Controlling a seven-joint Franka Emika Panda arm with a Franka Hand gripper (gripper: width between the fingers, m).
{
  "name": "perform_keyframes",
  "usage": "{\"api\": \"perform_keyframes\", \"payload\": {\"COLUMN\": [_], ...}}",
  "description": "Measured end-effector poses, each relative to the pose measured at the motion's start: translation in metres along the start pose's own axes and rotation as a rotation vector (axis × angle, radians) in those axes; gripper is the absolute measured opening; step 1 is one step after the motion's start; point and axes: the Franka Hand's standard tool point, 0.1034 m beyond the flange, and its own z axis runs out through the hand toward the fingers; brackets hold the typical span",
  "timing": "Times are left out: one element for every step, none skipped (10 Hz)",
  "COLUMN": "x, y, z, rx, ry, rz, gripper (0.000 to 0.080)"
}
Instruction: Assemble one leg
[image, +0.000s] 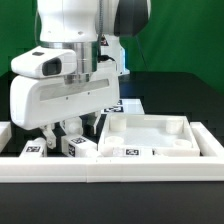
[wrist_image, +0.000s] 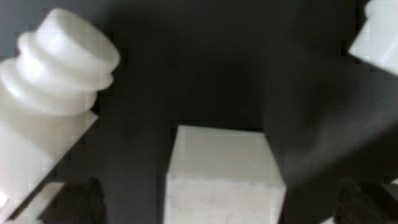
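In the exterior view my gripper (image: 58, 134) hangs low over a group of small white legs with square tags (image: 80, 146), (image: 34, 149), just to the exterior view's left of the large white tray-shaped panel (image: 150, 128). In the wrist view my gripper (wrist_image: 222, 207) is open. Its dark fingertips (wrist_image: 71, 205) stand on either side of a plain white block end (wrist_image: 226, 165), with a gap on each side; no tags show on it. Another leg (wrist_image: 59, 80) with a ribbed round peg end lies beside it, outside the jaws.
A long white rail (image: 110, 168) runs along the front of the table. The marker board (image: 127, 103) lies behind the panel. The arm's bulky white body (image: 60, 90) hides the table behind the legs. The table surface is black.
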Motion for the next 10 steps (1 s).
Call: {"api": "perform_keyframes", "payload": {"x": [-0.001, -0.002, -0.002, -0.003, -0.005, -0.008, -0.012, -0.015, -0.019, -0.026], "y": [-0.001, -0.002, -0.002, 0.000, 0.002, 0.004, 0.007, 0.008, 0.009, 0.008], "z": [0.002, 0.005, 0.006, 0.004, 0.003, -0.001, -0.011, -0.022, -0.034, -0.043], "rx": [0.002, 0.005, 0.006, 0.003, 0.000, -0.004, -0.006, -0.007, -0.016, -0.021], "ry": [-0.001, -0.004, -0.005, -0.004, -0.005, -0.008, -0.014, -0.017, -0.015, -0.016], "rz": [-0.001, -0.001, -0.002, -0.004, -0.019, -0.033, -0.045, -0.049, -0.053, -0.034], "gripper": [0.0531, 0.0396, 0.0396, 0.0285, 0.0285, 0.0285, 0.0285, 0.0285, 0.0285, 0.0285]}}
